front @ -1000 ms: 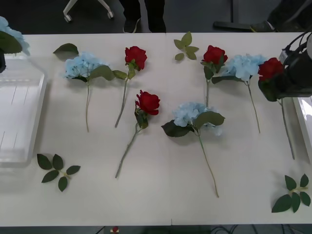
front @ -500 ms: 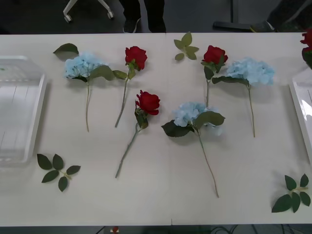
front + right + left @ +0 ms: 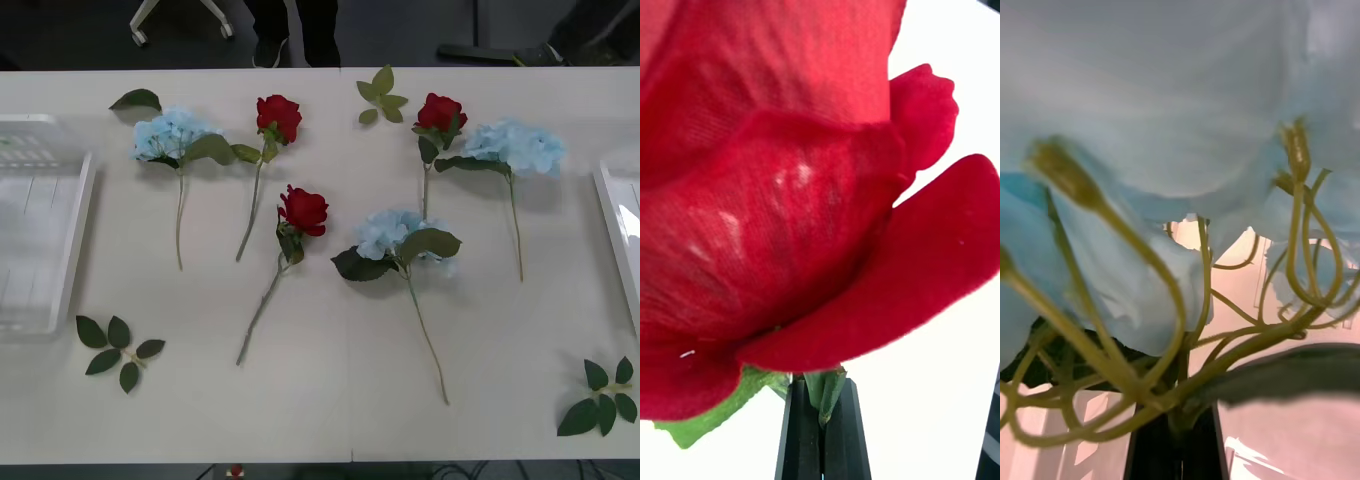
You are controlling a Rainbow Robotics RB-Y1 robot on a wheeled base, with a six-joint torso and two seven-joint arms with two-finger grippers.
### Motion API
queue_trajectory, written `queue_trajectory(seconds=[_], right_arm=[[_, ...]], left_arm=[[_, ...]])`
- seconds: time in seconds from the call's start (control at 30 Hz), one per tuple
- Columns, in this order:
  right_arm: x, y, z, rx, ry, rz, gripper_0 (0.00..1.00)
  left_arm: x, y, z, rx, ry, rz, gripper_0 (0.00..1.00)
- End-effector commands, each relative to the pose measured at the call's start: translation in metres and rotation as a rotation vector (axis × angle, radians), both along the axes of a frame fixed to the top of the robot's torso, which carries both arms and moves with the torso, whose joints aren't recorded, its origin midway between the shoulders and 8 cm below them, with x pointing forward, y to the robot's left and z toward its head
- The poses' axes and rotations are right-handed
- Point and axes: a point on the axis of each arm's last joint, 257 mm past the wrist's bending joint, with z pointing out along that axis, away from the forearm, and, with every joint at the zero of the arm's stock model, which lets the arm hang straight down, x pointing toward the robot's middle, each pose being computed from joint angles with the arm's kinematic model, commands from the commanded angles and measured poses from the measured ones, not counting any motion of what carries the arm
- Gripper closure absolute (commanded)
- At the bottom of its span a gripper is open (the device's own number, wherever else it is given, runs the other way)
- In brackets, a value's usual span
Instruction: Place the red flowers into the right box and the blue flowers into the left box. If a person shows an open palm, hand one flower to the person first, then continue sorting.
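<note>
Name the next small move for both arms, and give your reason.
Probably carry each flower over its box and let go. The right pincer is shut on a red rose, the left pincer on a blue flower. Both white boxes, left and right, sit at the table's ends, and no open palm shows.

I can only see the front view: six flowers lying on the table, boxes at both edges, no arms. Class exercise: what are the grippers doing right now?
Observer: The right gripper is shut on a red rose, pinching it just under the bloom.
Operator: And the left one?
Observer: The left gripper is shut on a blue flower, gripped where its thin green stalks join.
Operator: Can you tell whether either flower is over its box?
Observer: Behind the blue flower there is a pale, pinkish surface with a lighter band, but I cannot tell if it is the box.
</note>
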Motion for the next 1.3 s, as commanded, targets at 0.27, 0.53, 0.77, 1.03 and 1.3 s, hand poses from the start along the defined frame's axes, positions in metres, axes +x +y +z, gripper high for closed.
queue_trajectory(seconds=[0.27,0.53,0.77,1.03,1.3], right_arm=[[-0.06,-0.111,0.01,-0.112,0.043,-0.196,1.0],[-0.075,-0.135,-0.014,-0.137,0.05,-0.242,1.0],[-0.074,-0.13,-0.046,-0.147,0.059,-0.26,1.0],[-0.072,-0.12,-0.065,-0.13,0.07,-0.263,1.0],[-0.07,-0.115,-0.069,-0.122,0.07,-0.26,0.6]], left_arm=[[0.005,-0.003,0.017,0.021,-0.008,-0.038,0.39],[-0.002,-0.035,0.035,-0.003,0.046,-0.081,0.07],[-0.021,-0.093,0.076,-0.108,0.086,-0.152,0.0],[-0.035,-0.166,0.093,-0.265,0.114,-0.177,0.0],[0.011,-0.241,0.068,-0.324,-0.002,-0.162,0.0]])
